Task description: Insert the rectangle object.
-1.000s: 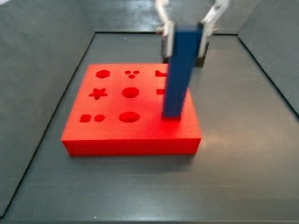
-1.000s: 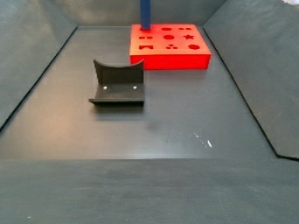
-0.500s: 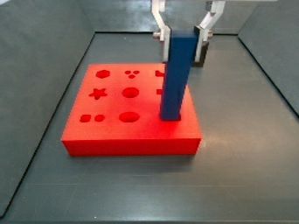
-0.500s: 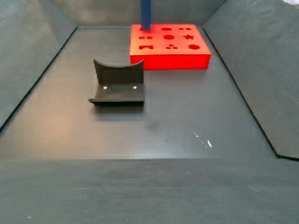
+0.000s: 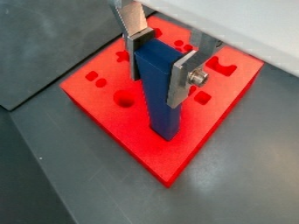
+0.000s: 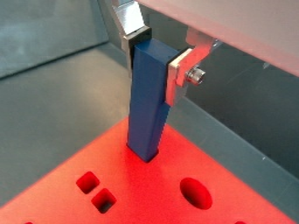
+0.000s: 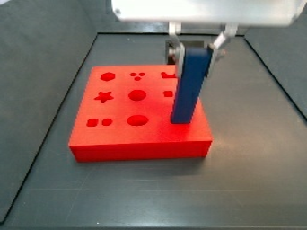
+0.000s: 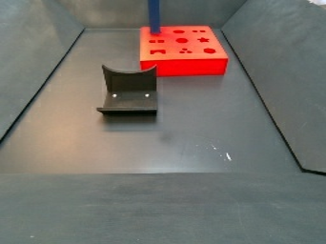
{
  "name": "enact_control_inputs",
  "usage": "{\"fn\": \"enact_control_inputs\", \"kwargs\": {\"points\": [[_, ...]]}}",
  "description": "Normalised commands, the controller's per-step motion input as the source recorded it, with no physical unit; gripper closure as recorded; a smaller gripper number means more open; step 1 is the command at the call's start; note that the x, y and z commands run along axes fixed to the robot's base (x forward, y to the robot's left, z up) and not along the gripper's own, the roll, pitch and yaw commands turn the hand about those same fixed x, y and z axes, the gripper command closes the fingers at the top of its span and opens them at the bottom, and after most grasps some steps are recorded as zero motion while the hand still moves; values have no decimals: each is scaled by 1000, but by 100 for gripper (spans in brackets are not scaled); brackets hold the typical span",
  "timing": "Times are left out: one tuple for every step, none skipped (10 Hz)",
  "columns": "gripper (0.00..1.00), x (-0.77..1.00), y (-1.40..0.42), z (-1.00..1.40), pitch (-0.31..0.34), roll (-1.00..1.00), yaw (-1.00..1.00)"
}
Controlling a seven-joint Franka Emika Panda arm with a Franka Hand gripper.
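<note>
The rectangle object, a long blue bar [image 7: 188, 85], stands nearly upright with its lower end on the right part of the red block [image 7: 120, 121], near the front edge. The red block has several shaped holes in its top. My gripper [image 7: 195, 47] is shut on the bar's upper end. Both wrist views show the bar [image 5: 158, 101] [image 6: 149, 109] between the silver fingers [image 5: 183, 74] [image 6: 179, 77], and my gripper [image 5: 160, 63] [image 6: 158, 59] squeezes its top. In a side view the bar [image 8: 152, 13] rises from the block [image 8: 192, 59] at the far end.
The dark grey fixture [image 8: 128, 91] stands on the dark floor, left of centre and well in front of the red block. Dark sloping walls [image 8: 51, 67] bound the floor on both sides.
My gripper has come down with the bar, and less of the bar shows above the red block. The block has shifted slightly.
</note>
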Motion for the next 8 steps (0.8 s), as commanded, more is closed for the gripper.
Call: {"fn": "enact_control_inputs", "kwargs": {"points": [[100, -11, 0, -731, -24, -201, -26], [100, -169, -46, -651, 0, -243, -83], [100, -254, -40, -671, 0, -226, 0], [100, -411, -69, -637, -14, -153, 0], [100, -311, 0, -331, -13, 0, 51], [100, -506, 0, -291, -20, 0, 0], [100, -557, 0, -234, -26, 0, 0], [100, -180, 0, -103, -11, 0, 0]]}}
